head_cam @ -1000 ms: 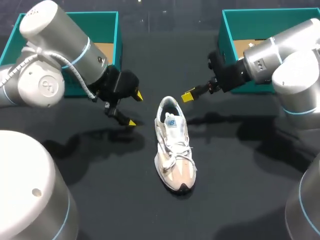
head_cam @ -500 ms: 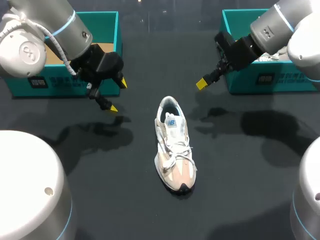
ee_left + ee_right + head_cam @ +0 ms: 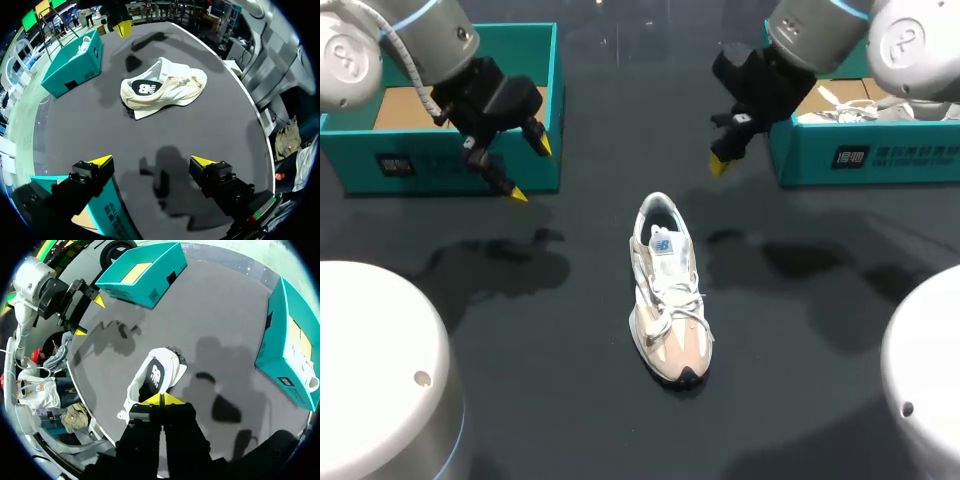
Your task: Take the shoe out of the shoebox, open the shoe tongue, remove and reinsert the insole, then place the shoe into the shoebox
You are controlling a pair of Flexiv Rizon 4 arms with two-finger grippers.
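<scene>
Shoe [image 3: 667,290] lies untouched; left pincer [image 3: 530,169] gapes wide, right pincer [image 3: 718,162] pinched closed, both empty.

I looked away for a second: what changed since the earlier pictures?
Both arms pulled back from the shoe: the left tool, open, toward the left shoebox; the right tool, shut, toward the right shoebox. Nothing was grasped or released. The shoe stayed put.

White shoe [image 3: 668,290] upright on table [image 3: 820,300]

head view overhead, looking down on table [image 3: 820,330]; wrist views high, oblique, opposite sides; all share shoe [image 3: 668,290]
</scene>
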